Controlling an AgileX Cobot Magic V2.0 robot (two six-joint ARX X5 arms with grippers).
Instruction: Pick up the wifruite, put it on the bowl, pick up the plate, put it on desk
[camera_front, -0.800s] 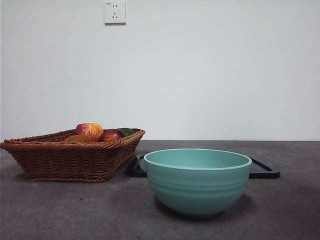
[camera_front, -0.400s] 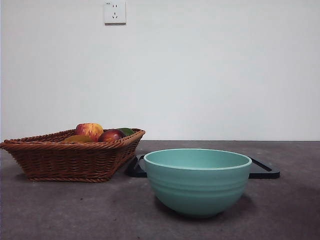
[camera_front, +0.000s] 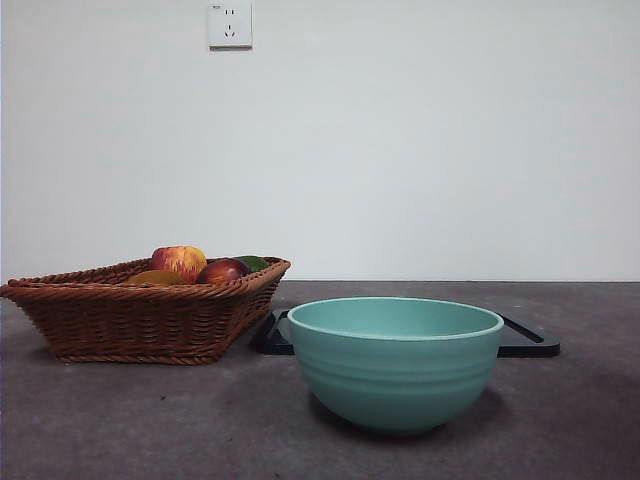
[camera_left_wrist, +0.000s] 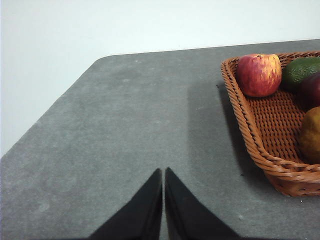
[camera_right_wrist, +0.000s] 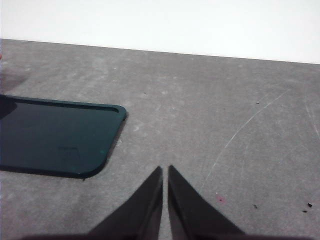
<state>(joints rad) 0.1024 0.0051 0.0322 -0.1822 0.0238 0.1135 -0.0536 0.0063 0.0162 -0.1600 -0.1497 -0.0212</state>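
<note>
Both arms wait out of the front view. The left gripper (camera_left_wrist: 163, 172) hangs over bare desk (camera_left_wrist: 125, 125) beside the wicker basket (camera_left_wrist: 250, 145), jaws pressed together, empty. The right gripper (camera_right_wrist: 165, 170) hangs likewise closed near the black tray (camera_right_wrist: 55, 135). The bowl (camera_front: 395, 365) stands at near centre, in front of the tray.

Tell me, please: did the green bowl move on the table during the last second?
No. In the front view the bowl keeps the same place before the black tray and beside the wicker basket, exactly as earlier.
</note>
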